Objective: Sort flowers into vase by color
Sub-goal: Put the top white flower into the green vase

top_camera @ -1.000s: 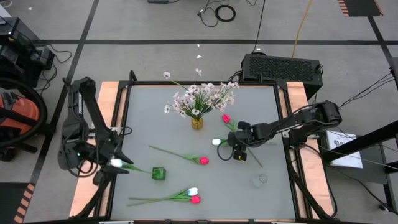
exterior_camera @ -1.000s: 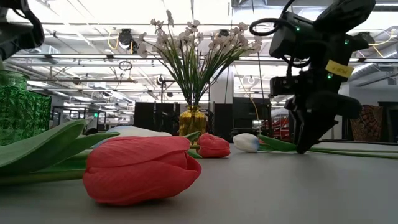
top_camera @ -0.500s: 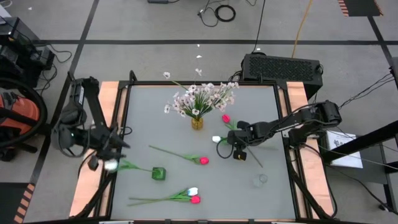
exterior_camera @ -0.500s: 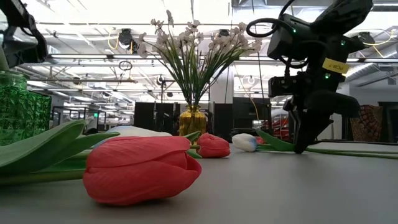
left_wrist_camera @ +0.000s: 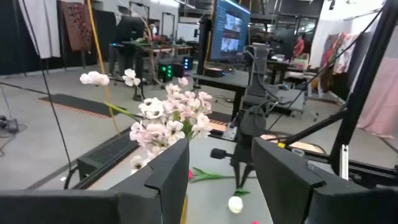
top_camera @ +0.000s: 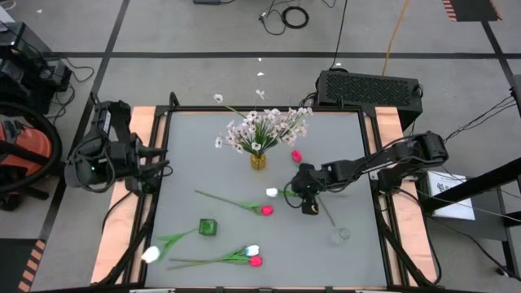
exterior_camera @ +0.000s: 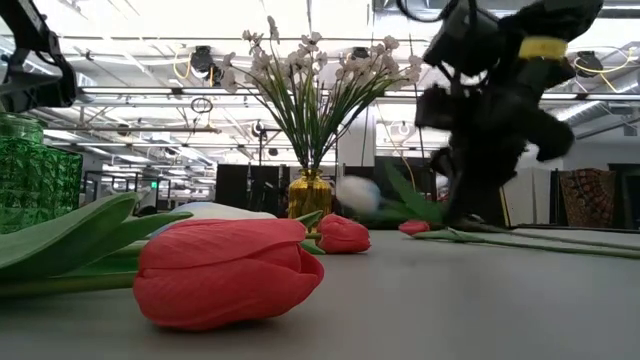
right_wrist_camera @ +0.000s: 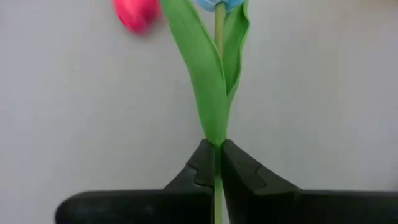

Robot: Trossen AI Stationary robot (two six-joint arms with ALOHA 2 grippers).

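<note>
My right gripper [top_camera: 303,194] is shut on a white tulip, whose head [top_camera: 272,192] points toward the table's left and whose stem [top_camera: 326,213] trails toward the near right. My left gripper [top_camera: 159,167] is open and empty at the table's left edge, as its wrist view [left_wrist_camera: 221,150] shows. Another white tulip [top_camera: 151,254] lies at the near left, its stem reaching toward the green vase [top_camera: 207,226]. A pink tulip [top_camera: 266,210] lies mid-table, and another [top_camera: 295,155] lies by the yellow vase [top_camera: 257,160], which holds pale blossom sprays [top_camera: 264,126]. A white and pink pair [top_camera: 254,255] lies near the front. My right gripper pinches the white tulip's stem [right_wrist_camera: 217,152] between its two fingers, just below the base of the long leaf [right_wrist_camera: 205,81]. The fingers come from above and lie across the stem. The head [exterior_camera: 358,194] is lifted off the table.
A small clear glass vase [top_camera: 340,236] stands at the near right, close to the trailing stem. In the low view a pink tulip [exterior_camera: 230,270] and the green vase [exterior_camera: 30,180] fill the near left. Wooden rails [top_camera: 114,236] border the table's sides.
My left gripper has let go of its white tulip and drawn back up toward the table's far left; that tulip has dropped, its head now at the near left. My right gripper has moved toward the table's left with its white tulip, lifting the head off the table.
</note>
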